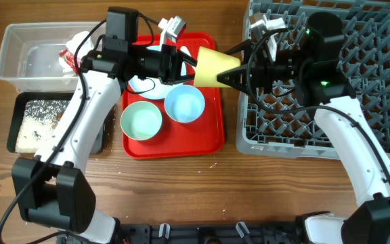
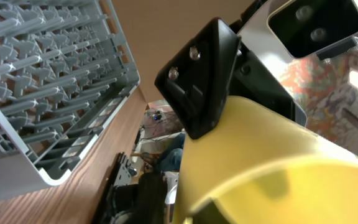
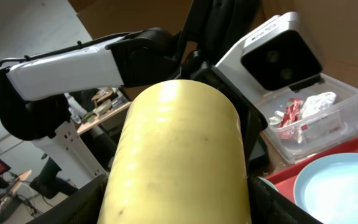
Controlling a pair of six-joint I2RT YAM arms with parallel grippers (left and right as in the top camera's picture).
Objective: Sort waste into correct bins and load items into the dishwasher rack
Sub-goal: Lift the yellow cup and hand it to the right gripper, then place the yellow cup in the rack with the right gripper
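Note:
The small yellow cup (image 1: 214, 68) lies on its side in the air over the right edge of the red serving tray (image 1: 212, 135). My left gripper (image 1: 185, 62) is shut on its wide rim end. My right gripper (image 1: 241, 76) is shut on its narrow base end, a finger on each side (image 3: 179, 205). In the left wrist view the cup (image 2: 272, 168) fills the lower right. The grey dishwasher rack (image 1: 378, 41) stands just right of the cup. Two bowls (image 1: 141, 120) (image 1: 184, 104) and the pale blue plate (image 1: 147, 87) sit on the red tray. The spoon is hidden.
The clear tub (image 1: 29, 57) at the back left holds the red-and-white wrapper (image 1: 70, 57), which also shows in the right wrist view (image 3: 294, 112). The black tray (image 1: 20, 102) in front of it holds white rice (image 1: 36, 122). The rack's corner (image 2: 42, 81) is close by.

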